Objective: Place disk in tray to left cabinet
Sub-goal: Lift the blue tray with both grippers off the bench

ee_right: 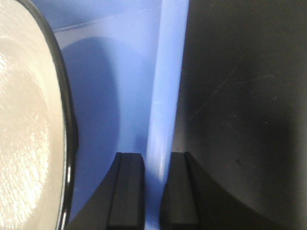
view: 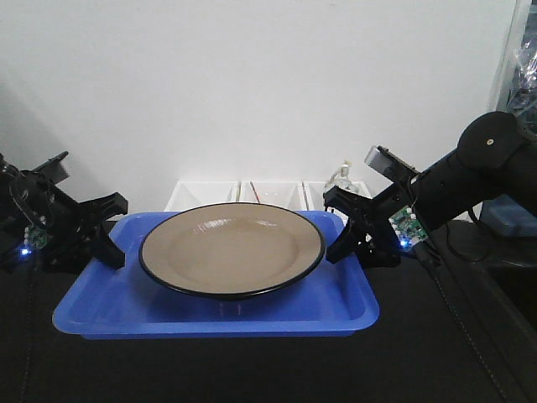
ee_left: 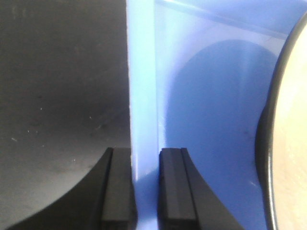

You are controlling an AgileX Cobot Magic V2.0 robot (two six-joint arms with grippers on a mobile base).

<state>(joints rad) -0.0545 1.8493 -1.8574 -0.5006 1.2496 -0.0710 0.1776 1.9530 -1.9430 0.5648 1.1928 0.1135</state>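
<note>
The tan disk (view: 232,246) with its dark rim lies in the blue tray (view: 92,311), which both my grippers hold up above the black table. My left gripper (view: 107,239) is at the tray's left rim. In the left wrist view its fingers (ee_left: 117,191) stand either side of the rim (ee_left: 142,96), shut on it, with the disk's edge (ee_left: 292,143) at the right. My right gripper (view: 346,239) is at the tray's right rim. In the right wrist view it (ee_right: 153,191) is shut on the rim (ee_right: 165,96), with the disk (ee_right: 24,120) at the left. The cabinet is out of view.
Small white bins (view: 210,195) stand in a row behind the tray against the white wall, with a clear object (view: 340,178) at their right end. The black tabletop (view: 252,369) runs to the front. A blue-grey item (view: 512,218) lies at the far right.
</note>
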